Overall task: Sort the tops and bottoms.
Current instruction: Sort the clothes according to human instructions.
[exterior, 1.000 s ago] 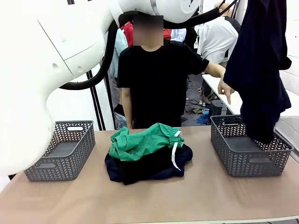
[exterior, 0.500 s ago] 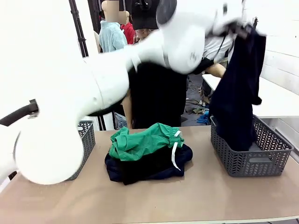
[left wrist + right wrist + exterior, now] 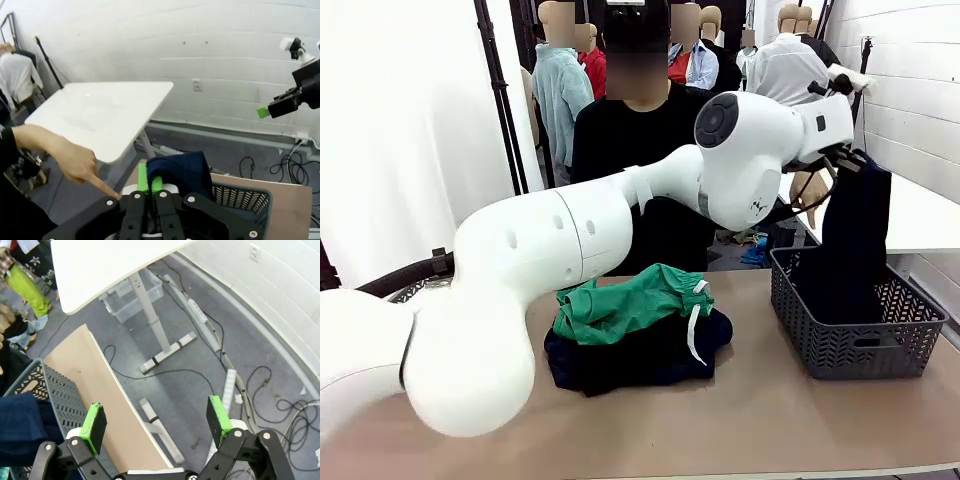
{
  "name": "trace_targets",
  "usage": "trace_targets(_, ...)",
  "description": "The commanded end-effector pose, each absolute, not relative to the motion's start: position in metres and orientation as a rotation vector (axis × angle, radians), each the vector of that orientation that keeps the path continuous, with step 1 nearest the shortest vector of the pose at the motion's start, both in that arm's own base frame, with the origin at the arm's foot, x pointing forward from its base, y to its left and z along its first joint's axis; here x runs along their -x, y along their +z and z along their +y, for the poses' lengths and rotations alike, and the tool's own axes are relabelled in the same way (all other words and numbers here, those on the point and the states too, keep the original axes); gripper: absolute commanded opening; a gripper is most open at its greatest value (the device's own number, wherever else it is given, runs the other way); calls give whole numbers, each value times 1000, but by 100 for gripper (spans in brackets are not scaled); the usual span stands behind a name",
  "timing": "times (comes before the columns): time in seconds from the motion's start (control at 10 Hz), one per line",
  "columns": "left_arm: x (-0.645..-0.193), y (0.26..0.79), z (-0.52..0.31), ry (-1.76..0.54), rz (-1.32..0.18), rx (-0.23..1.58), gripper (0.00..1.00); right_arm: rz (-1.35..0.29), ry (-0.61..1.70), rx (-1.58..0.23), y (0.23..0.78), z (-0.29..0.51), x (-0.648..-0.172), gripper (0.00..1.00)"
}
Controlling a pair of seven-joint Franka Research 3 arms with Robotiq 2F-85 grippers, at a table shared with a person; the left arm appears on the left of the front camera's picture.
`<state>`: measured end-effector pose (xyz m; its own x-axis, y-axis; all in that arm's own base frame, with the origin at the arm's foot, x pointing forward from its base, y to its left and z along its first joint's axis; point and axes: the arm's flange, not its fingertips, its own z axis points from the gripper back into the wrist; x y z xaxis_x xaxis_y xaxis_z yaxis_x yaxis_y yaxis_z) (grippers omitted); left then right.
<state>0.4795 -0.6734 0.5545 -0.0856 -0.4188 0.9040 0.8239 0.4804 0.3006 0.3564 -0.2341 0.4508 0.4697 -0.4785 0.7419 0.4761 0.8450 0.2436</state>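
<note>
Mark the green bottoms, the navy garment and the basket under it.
green bottoms (image 3: 625,305), front view, middle of cloth.
navy garment (image 3: 855,235), front view, hanging fold.
basket (image 3: 830,354), front view, near wall.

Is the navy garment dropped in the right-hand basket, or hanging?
Hanging: the left gripper is shut on the navy garment at its top; its lower end dips inside the grey basket.

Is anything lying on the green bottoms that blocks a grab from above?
Nothing visible lies on the green bottoms; they top the dark pile. The left gripper is busy, shut on a navy garment.

Left arm (image 3: 560,240) above the bottoms (image 3: 620,305)
</note>
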Motion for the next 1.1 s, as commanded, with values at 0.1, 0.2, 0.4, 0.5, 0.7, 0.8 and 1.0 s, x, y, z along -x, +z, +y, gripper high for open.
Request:
trace_targets(0.1,-483,565,-667,-1088,-1319,418,0,-905,-592,-6,452,-233,-357,100)
trace_targets(0.2,-483,565,-667,-1088,-1319,418,0,-905,-592,-6,452,-233,-357,100)
trace_targets(0.4,-483,565,-667,-1088,-1319,418,0,-905,-592,-6,452,-233,-357,100)
trace_targets(0.5,-480,562,-669,-1079,-1308,412,0,-905,-592,-6,452,-233,-357,100)
trace_targets(0.7,-515,498,-676,-1018,-1121,423,0,-905,-592,-6,452,-233,-357,100)
trace_targets(0.8,-520,479,-678,-1016,-1059,433,0,-905,-592,-6,452,-233,-357,100)
trace_targets(1.0,-517,449,-685,-1037,-925,466,0,-905,-592,-6,452,-233,-357,100)
